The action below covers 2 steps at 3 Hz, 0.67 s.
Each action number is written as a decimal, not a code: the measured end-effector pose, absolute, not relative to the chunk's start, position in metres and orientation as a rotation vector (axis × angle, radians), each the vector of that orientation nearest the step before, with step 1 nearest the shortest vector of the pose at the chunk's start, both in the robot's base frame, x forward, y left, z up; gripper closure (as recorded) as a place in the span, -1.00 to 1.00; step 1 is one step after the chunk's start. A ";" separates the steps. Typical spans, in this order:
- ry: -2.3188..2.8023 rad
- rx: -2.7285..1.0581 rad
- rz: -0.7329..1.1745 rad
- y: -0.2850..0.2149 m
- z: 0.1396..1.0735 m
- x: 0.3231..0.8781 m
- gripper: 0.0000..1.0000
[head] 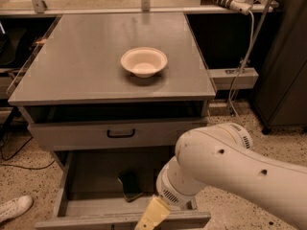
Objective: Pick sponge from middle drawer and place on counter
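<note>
Reaching in from the lower right, the thick white arm (pixel 240 169) angles down and left over the open middle drawer (pixel 88 176), its tan tool (pixel 151 216) low at the drawer's front edge; whether the tool is wide or narrow cannot be told. The sponge (pixel 130 185) lies flat on the drawer's grey bottom, just beside the arm's wrist, long axis running front to back, dark green face up, pale edge nearest the front. A cream bowl (pixel 144 61) sits on the bench (pixel 72 71).

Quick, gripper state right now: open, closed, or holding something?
Gripper: cannot be told. It is at the front edge of the middle drawer, right of the sponge lying inside.
</note>
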State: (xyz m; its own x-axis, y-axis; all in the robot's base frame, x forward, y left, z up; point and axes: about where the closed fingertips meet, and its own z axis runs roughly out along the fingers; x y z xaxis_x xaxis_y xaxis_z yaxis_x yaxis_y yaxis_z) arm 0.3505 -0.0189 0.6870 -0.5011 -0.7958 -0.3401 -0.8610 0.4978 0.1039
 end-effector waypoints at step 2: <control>2.464 -1.275 0.375 0.007 0.633 0.381 -1.00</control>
State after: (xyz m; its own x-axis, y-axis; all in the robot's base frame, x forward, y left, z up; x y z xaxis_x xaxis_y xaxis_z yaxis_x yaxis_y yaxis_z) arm 0.3805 0.0069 0.6326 -0.5394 -0.7337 -0.4132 -0.8233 0.5624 0.0761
